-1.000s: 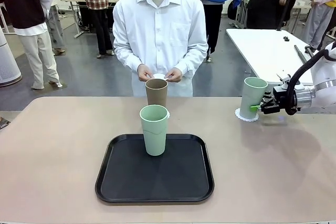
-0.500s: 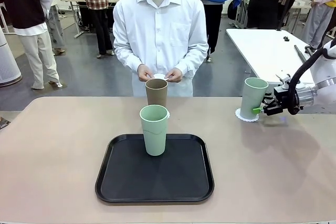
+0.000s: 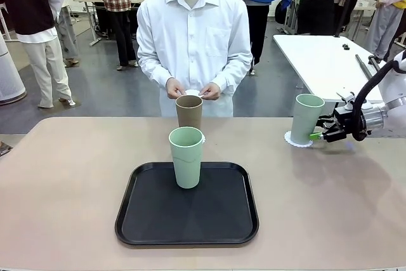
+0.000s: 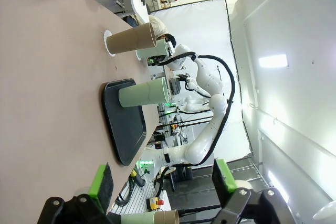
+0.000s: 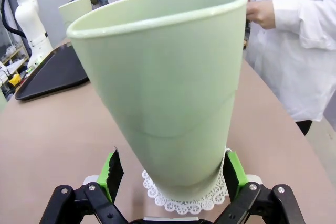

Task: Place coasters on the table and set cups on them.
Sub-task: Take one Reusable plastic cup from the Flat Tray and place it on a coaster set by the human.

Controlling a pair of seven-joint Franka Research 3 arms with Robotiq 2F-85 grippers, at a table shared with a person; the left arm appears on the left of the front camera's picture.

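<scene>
My right gripper point(image 5: 173, 176) stands wide open and holds nothing. Its two green pads point(image 5: 112, 173) are on either side of the low part of a mint cup point(image 5: 168, 87), and on the left side of the right wrist picture a gap shows between pad and cup. This cup stands upright on a lacy white coaster point(image 5: 181, 196), which lies flat on the table point(image 5: 58, 129).

In the front picture the same cup point(image 3: 307, 117) and its coaster point(image 3: 297, 139) are at the right, and my right gripper point(image 3: 319, 134) is just beside the cup's lower right side.

My left gripper point(image 4: 161, 179) is also fully open and empty, at the bottom of the left wrist picture, above the table edge.

In the lower middle of the front picture a black tray point(image 3: 152, 217) lies on the table point(image 3: 63, 188). A second mint cup point(image 3: 186, 157) stands upright at the far part of the tray. Just behind it, off the tray, a tan cup point(image 3: 189, 112) stands on the table; the left wrist picture shows a second coaster point(image 4: 106, 41) under the base of that cup point(image 4: 131, 39).

At the far edge a person in a white shirt point(image 3: 193, 36) holds a small white disc point(image 3: 192, 92) between both hands point(image 3: 176, 87), above the tan cup.
</scene>
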